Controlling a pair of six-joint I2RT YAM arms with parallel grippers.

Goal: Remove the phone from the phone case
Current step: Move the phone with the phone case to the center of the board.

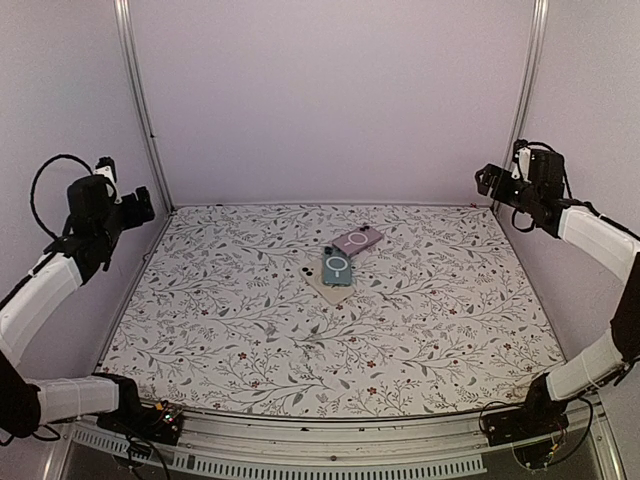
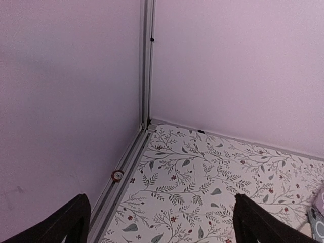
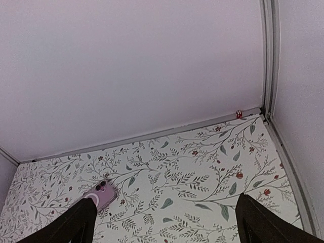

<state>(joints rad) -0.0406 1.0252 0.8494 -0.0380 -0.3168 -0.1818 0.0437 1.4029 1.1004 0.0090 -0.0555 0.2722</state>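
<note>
Phone case (image 1: 338, 268) sits central on table (image 1: 450, 330), far from edges; left gripper (image 2: 159, 212), right gripper (image 3: 164, 212) spread wide.

Overhead and wrist views, shared table (image 1: 450, 320)

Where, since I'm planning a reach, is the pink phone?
In the top view, the pink phone lies centrally on the table, just beyond and right of the teal phone.
</note>
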